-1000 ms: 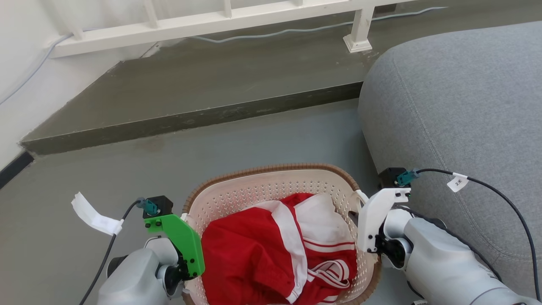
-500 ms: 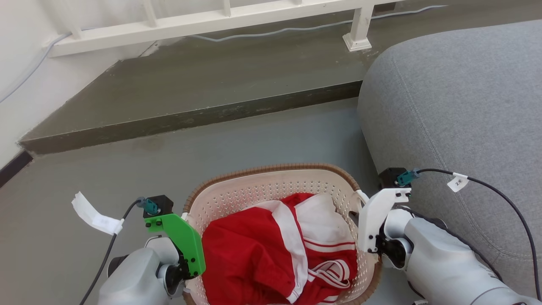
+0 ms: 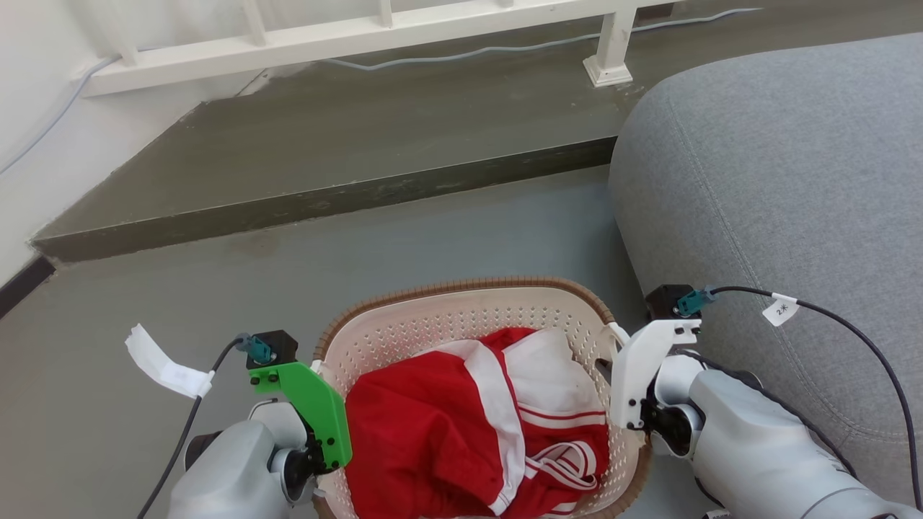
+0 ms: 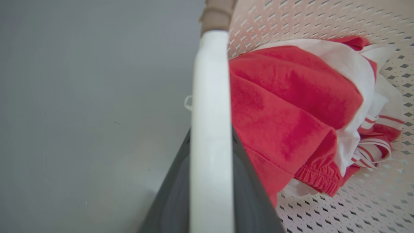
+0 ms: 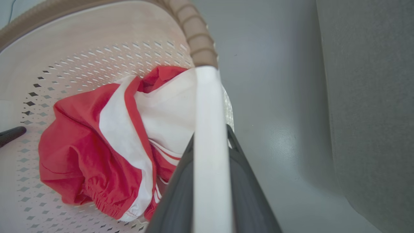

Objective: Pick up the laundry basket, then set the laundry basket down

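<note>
Beside grey sofa (image 3: 779, 180), the laundry basket (image 3: 447, 326)

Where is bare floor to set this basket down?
Ahead of the cream perforated plastic laundry basket, smooth grey floor lies bare up to the dark raised step; more bare floor on the left, toward the white wall. Right is tight: the grey fabric sofa sits close beside the basket.

One laundry basket (image 3: 461, 285), one red-and-white garment (image 3: 425, 432), one grey sofa (image 3: 779, 180), one white railing (image 3: 346, 40)
</note>
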`<state>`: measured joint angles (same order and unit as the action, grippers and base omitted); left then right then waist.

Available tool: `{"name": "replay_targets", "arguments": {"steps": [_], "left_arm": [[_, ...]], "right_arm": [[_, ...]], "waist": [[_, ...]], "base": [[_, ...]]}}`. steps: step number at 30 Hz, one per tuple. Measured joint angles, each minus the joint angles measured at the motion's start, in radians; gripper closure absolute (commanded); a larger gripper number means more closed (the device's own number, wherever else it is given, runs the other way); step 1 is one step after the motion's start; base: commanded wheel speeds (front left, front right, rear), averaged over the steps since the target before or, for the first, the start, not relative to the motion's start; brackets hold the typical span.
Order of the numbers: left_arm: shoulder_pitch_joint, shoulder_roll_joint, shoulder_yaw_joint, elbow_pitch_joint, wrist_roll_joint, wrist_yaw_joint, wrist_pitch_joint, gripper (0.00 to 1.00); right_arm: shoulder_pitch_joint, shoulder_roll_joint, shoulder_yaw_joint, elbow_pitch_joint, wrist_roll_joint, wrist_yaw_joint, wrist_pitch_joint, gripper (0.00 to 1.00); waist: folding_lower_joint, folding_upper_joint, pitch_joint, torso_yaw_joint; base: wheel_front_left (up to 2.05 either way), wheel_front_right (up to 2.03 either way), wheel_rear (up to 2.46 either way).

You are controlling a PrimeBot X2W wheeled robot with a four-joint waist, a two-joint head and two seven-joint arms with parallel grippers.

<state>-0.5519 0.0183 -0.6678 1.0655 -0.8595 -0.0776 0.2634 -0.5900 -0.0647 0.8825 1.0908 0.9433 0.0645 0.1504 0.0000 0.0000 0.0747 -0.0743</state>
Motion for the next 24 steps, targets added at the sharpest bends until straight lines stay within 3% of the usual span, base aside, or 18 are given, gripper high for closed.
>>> {"name": "replay_targets", "arguments": {"steps": [24], "left_arm": [[-0.001,0.006,-0.009,-0.018,-0.007,0.008,-0.023,1.0]], "right_arm": [[-0.023,-0.002,0.017,0.0,0.017,-0.006,-0.01,1.0]], "waist": [[0.0,0.0,0.038,-0.004]], "base": [[0.0,0.0,0.0]]}}
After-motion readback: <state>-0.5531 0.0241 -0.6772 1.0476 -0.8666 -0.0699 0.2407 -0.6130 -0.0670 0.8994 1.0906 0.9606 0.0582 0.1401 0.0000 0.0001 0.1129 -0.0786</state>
